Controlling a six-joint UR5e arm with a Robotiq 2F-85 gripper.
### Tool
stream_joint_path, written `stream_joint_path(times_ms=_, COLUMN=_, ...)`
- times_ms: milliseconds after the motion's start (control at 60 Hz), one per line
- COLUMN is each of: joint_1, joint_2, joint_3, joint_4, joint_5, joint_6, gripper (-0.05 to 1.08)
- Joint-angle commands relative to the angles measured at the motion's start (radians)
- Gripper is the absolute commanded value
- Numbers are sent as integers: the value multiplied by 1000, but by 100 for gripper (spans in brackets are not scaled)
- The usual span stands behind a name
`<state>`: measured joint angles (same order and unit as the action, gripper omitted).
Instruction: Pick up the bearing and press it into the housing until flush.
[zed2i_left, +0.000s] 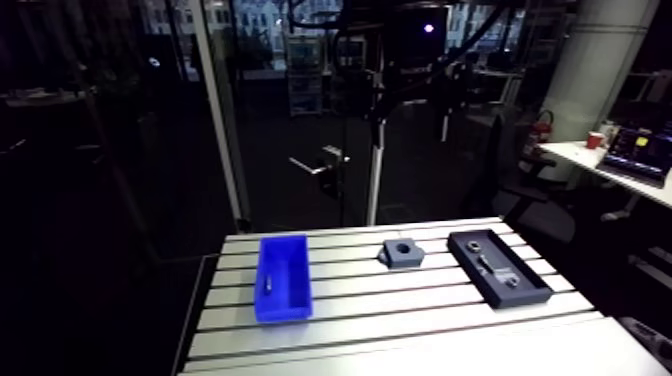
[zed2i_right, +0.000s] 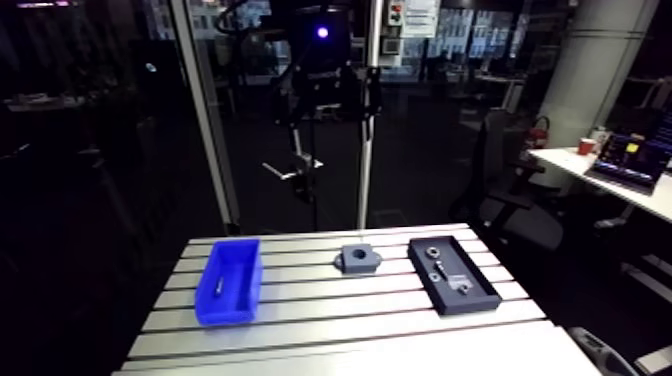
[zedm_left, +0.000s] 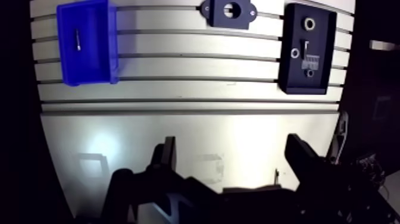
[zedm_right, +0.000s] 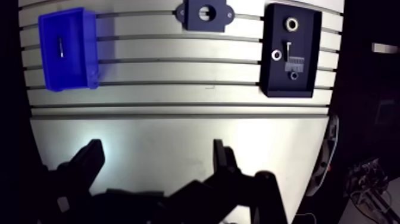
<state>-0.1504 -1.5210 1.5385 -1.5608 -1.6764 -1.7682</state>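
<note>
Black claw (zedm_left: 232, 143) agape above table (zedm_left: 178, 119)

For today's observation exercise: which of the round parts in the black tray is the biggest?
The bright ring at the end of the black tray farthest from the claw; the others are smaller and lie nearer.

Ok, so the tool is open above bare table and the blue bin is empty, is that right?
Not quite. The blue bin is not empty: the wrist view shows a small dark pin lying in it. The tool is open above bare table, as you said.
</note>
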Motion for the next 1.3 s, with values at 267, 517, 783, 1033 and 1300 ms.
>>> stream_joint_path(times_ms=267, joint_1=-276, joint_2=185, joint_3=-49, joint_4=-153, joint_5=17, joint_6=-289, gripper=0)
stream_joint_path(times_ms=517, joint_1=-341, joint_2=261, joint_3=-57, joint_4=-232, joint_5=28, joint_6=-351, gripper=0)
stream_joint_path(times_ms=783, joint_1=-358, joint_2=310, joint_3=-62, joint_4=-304, joint_5=27, joint_6=-351, gripper=0)
stream_joint_path(times_ms=1033, joint_1=-379, joint_2=365, joint_3=-72, joint_4=-333, joint_5=31, joint_6=-353, gripper=0)
stream_joint_path(times_ms=1300, joint_1=-382, joint_2=400, joint_3=-85, joint_4=-334, joint_5=34, joint_6=-350, gripper=0)
